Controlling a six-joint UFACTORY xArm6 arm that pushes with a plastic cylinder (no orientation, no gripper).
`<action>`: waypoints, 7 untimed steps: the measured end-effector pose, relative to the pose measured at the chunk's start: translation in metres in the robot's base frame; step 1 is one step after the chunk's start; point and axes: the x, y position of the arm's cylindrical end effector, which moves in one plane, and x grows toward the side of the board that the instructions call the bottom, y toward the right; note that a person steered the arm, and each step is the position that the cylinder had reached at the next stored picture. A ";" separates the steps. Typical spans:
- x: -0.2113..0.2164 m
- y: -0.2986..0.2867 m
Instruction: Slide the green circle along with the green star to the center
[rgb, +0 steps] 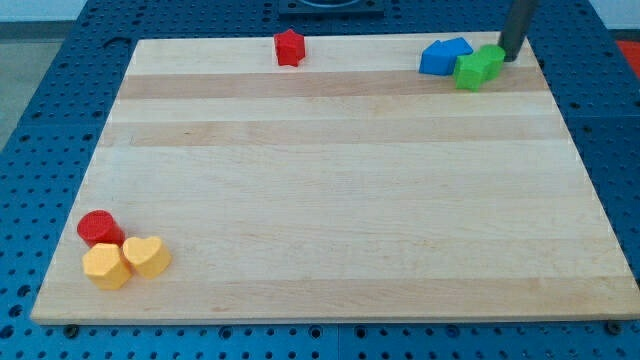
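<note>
Two green blocks sit touching each other near the view's top right corner of the wooden board. The lower left one is a star and the upper right one is a circle. My tip stands right against the right side of the upper green block. A blue block cluster touches the green blocks on their left.
A red block lies at the top edge, left of the middle. At the bottom left, a red circle sits by a yellow hexagon-like block and a yellow heart. A blue pegboard surrounds the board.
</note>
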 end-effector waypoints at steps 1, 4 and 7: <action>0.011 -0.023; 0.038 -0.043; 0.117 -0.099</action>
